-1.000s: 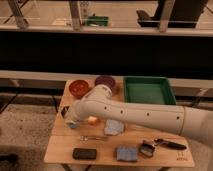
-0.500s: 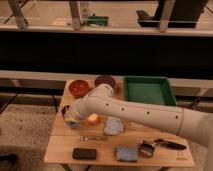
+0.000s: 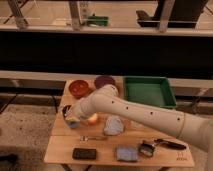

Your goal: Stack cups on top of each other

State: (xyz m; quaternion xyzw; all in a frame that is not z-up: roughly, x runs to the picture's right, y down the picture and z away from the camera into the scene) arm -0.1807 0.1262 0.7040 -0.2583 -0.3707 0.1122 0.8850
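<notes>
Currently my gripper (image 3: 69,114) sits well above the wooden table near its left edge, right at the pale blue cup (image 3: 73,123); whether it grips I cannot tell. The orange-yellow cup (image 3: 93,118) stands just beside, against the arm (image 3: 131,111).

A single camera sits high on the near side of the worktop (image 3: 107,145), looking down and across it toward a dark wall (image 3: 50,50) beyond. Nearly the whole worktop fits in view at middling range. The arm (image 3: 145,116) enters from the lower right, close to the lens, with its gripper (image 3: 70,115) at the worktop's left side.
</notes>
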